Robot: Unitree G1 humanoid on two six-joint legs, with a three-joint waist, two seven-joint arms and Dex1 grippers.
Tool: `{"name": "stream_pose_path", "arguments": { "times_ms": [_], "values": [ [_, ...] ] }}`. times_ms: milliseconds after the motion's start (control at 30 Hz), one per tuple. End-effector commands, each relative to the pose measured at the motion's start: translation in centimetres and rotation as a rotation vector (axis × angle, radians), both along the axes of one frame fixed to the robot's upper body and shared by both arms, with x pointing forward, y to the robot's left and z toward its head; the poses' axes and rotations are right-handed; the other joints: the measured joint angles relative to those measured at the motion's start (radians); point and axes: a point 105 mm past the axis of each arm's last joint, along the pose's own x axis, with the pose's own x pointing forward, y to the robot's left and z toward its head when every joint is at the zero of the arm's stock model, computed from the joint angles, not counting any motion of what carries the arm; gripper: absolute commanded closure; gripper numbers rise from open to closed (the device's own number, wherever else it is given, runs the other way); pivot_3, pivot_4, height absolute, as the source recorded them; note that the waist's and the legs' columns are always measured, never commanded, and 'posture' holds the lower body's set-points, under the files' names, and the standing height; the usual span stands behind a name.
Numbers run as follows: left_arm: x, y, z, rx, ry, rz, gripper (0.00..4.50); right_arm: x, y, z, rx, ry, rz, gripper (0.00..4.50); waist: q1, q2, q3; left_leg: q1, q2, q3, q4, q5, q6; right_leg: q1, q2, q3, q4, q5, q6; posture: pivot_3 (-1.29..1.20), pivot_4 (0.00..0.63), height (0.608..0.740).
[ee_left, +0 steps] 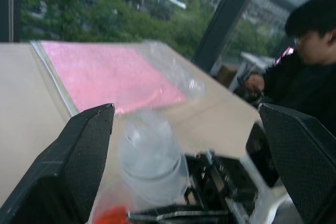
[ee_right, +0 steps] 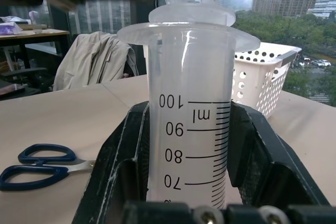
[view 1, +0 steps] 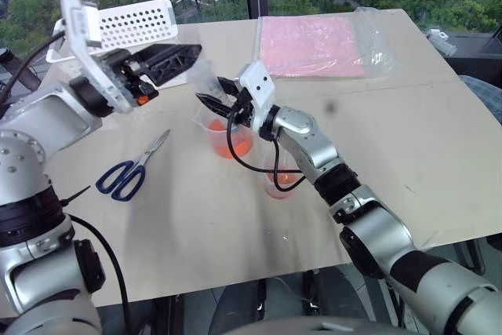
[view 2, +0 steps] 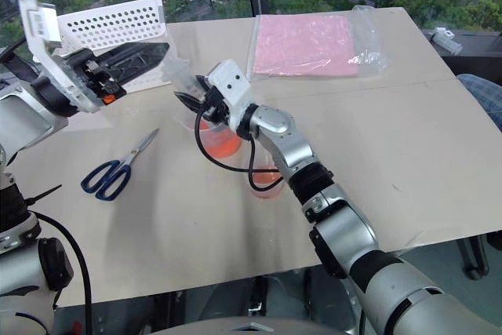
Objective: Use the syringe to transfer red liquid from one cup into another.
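Right wrist view: syringe (ee_right: 189,129) scale, scissors (ee_right: 37,169).

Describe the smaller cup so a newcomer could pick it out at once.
On the beige table, find the blue-handled scissors, then the two clear cups beside them. The small cup stands nearer the robot, partly behind its right forearm; unlike the measuring cup, it has no spout.

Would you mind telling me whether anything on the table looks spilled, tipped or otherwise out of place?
Nothing stands out: the measuring cup and small cup stand upright with no red liquid spilled around them, and the scissors lie flat.
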Motion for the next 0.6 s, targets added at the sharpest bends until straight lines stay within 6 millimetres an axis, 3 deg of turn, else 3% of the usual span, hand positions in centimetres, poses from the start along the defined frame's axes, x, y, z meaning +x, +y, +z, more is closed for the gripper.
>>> {"name": "stream_pose_path", "arguments": {
  "times_ms": [33, 300, 400, 600],
  "values": [
    [0.3, 1.3, 0.1, 0.029, -0.008, 0.079, 0.0, -3.2, 3.3, 1.8, 0.107, -0.019, 0.112, 2.97, 0.002, 0.0, 0.0, 0.0, 0.0, 0.0, 0.0, 0.0, 0.0, 0.0, 0.0, 0.0, 0.0, 0.0, 0.0, 0.0, 0.15, 0.74],
    [0.3, 0.2, 0.6, -0.015, -0.02, 0.043, 0.0, -3.6, 3.5, 1.7, 0.095, -0.039, 0.121, 2.97, 0.007, -0.001, 0.0, 0.0, 0.0, 0.0, 0.001, 0.0, 0.0, 0.0, 0.0, 0.0, 0.0, 0.0, 0.0, 0.0, 0.15, 0.74],
    [-0.8, 0.1, 0.6, -0.046, -0.001, -0.02, 0.0, -3.6, 3.5, 1.6, 0.094, -0.04, 0.119, 2.97, 0.003, -0.001, 0.0, 0.0, 0.0, 0.0, 0.001, 0.0, 0.0, 0.0, 0.0, 0.0, 0.0, 0.0, 0.0, 0.0, 0.15, 0.74],
    [-2.8, 2.3, -0.2, -0.086, 0.043, -0.055, 0.0, -3.4, 3.5, 1.6, 0.091, -0.032, 0.111, 2.97, -0.005, -0.001, 0.001, 0.0, 0.0, 0.0, 0.0, 0.0, 0.0, -0.001, 0.0, 0.001, 0.0, 0.0, 0.0, 0.0, 0.15, 0.74]
  ]
}}
